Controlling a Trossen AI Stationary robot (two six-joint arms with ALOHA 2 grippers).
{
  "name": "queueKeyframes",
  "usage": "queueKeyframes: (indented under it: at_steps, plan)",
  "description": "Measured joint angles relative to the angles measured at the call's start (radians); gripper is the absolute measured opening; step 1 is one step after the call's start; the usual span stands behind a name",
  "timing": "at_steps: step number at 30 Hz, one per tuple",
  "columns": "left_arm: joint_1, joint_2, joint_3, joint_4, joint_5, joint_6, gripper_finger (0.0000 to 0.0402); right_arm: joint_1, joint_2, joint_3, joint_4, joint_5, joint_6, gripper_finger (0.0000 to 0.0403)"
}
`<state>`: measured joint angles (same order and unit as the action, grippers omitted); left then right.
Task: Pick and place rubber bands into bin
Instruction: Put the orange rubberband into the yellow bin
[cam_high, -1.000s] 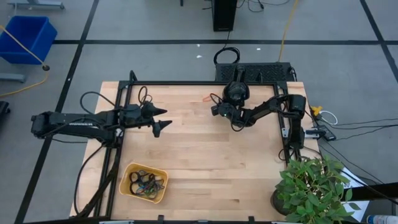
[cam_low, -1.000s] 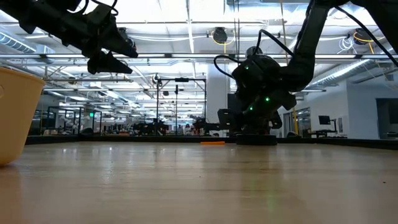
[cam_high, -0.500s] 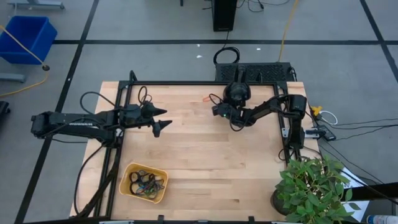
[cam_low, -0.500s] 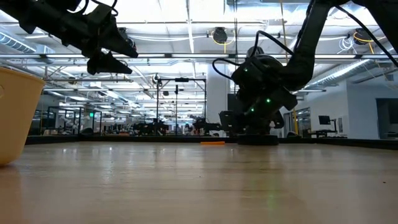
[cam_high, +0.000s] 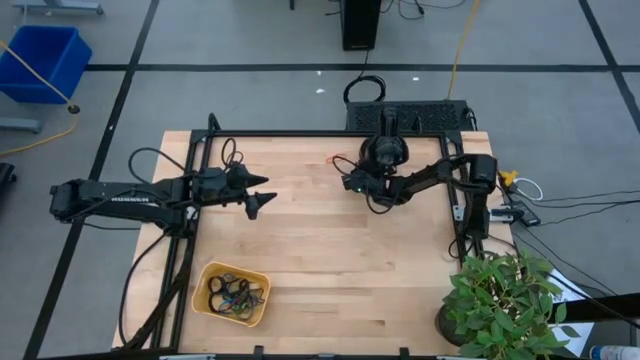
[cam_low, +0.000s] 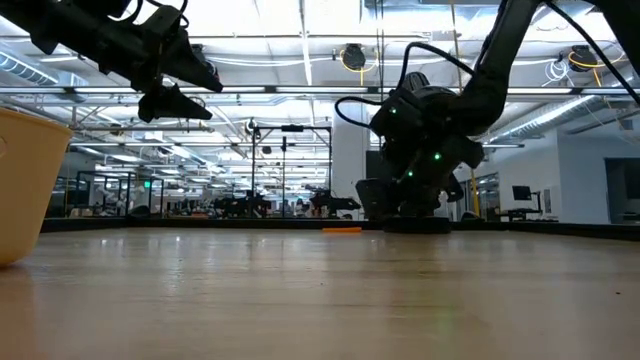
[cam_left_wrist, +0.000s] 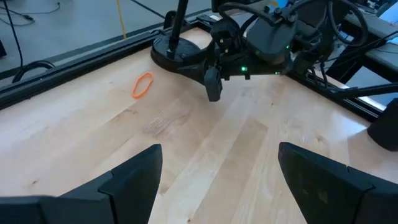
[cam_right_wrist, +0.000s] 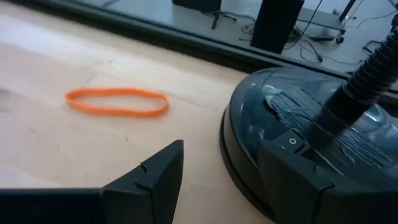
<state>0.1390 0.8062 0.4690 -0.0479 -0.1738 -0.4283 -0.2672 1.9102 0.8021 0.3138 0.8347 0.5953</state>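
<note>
1. Looking down, you see a pale wooden table (cam_high: 330, 250) edged by a black frame, standing on a grey floor crossed by dark lines.
2. Beyond the table's far left corner you have a blue tub (cam_high: 42, 60) on the floor; a potted plant (cam_high: 500, 300) stands at the near right corner.
3. Your low view shows a large hall with ceiling lights and racks behind the table.
4. Near the table's near left corner sits the bin (cam_high: 232, 293), holding a tangle of rubber bands (cam_high: 237, 294) in dark and mixed colours.
5. One orange rubber band (cam_left_wrist: 142, 84) lies flat by the far edge, just beside a round black base (cam_right_wrist: 292, 149).
6. Your right gripper (cam_high: 350, 181) hangs low near that band, apart from it, its jaws apart with the edge of the round black base between them.
7. Your left gripper (cam_high: 262, 192) hovers over the left side of the table, jaws spread wide and holding nothing.
</note>
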Motion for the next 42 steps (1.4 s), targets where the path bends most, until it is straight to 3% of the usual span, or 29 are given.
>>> queueKeyframes:
  at_steps: [10,17,28,33,38,42]
  plan:
    - [0.000,0.000,0.000,0.000,0.026,-0.017,0.0324,0.010,-0.098,-0.035,-0.242,0.051,0.092,0.0196]
    - [0.000,0.000,0.000,0.000,0.035,-0.027,0.0324,0.007,-0.217,-0.193,-0.215,0.058,0.206,0.0196]
    - [0.000,0.000,-0.001,0.016,0.038,-0.023,0.0324,0.014,-0.390,-0.298,-0.134,0.020,0.085,0.0196]
    - [0.000,0.000,-0.001,0.033,0.038,-0.022,0.0324,0.027,-0.394,-0.298,-0.014,-0.138,0.002,0.0196]
    - [-0.001,0.000,-0.001,0.031,0.043,-0.012,0.0324,0.095,-0.394,-0.282,0.242,-0.321,-0.226,0.0196]
    - [-0.001,0.000,-0.001,0.031,0.043,-0.012,0.0324,0.151,-0.394,-0.184,0.189,-0.342,-0.325,0.0196]
